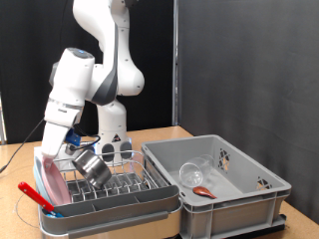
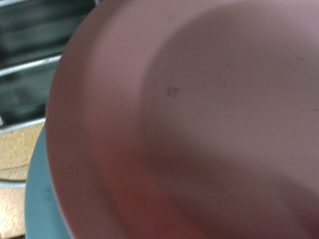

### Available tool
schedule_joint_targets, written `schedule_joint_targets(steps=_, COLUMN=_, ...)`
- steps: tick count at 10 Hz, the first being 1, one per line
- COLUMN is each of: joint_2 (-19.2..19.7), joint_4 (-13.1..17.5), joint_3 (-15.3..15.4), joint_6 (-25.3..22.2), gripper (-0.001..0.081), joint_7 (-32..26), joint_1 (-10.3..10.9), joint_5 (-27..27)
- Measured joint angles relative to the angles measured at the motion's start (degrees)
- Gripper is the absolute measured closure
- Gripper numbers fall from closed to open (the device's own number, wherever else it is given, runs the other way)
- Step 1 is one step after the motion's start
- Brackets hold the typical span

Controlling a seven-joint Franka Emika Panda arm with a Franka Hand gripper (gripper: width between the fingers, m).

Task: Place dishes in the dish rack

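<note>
The dish rack [image 1: 120, 199] sits at the exterior view's lower left, a pale tray with a wire grid [image 2: 30, 70]. A pink plate [image 1: 50, 177] and a blue plate [image 1: 42, 184] stand on edge at its left end. The steel bowl [image 1: 92, 167] lies tilted in the rack's middle. My gripper [image 1: 63, 147] hangs low over the rack's left end, just above the plates and left of the bowl; its fingertips are hidden. In the wrist view the pink plate [image 2: 199, 129] fills the picture, with the blue plate's edge [image 2: 40, 209] beside it. The clear glass [image 1: 192, 172] and the reddish-brown spoon [image 1: 204, 189] lie in the grey crate [image 1: 249, 194].
A red-handled utensil [image 1: 35, 194] sticks out at the rack's front left. A clear item [image 1: 115, 151] stands at the back of the rack. The crate stands close against the rack's right side. A dark curtain hangs behind the wooden table [image 1: 184, 131].
</note>
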Motion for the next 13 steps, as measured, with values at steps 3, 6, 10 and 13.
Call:
schedule_joint_targets(steps=3, joint_2=0.0, joint_4=0.2, joint_3=0.1, joint_6=0.1, gripper=0.0003, joint_7=-7.0, joint_1=1.2, joint_5=8.6)
schedule_joint_targets(steps=6, joint_2=-0.1, joint_4=0.5, joint_3=0.3, joint_6=-0.6, gripper=0.0003, joint_7=-7.5, joint_1=1.6, joint_5=11.3)
schedule_joint_targets(steps=10, joint_2=-2.4, joint_4=0.0, joint_3=0.9, joint_6=-6.4, gripper=0.0003, joint_7=-17.9, joint_1=7.5, joint_5=26.9)
schedule_joint_targets(steps=13, joint_2=-6.5, joint_4=-1.8, joint_3=2.5, joint_6=-10.9, gripper=0.0003, joint_7=-19.8, joint_1=11.3, joint_5=31.1)
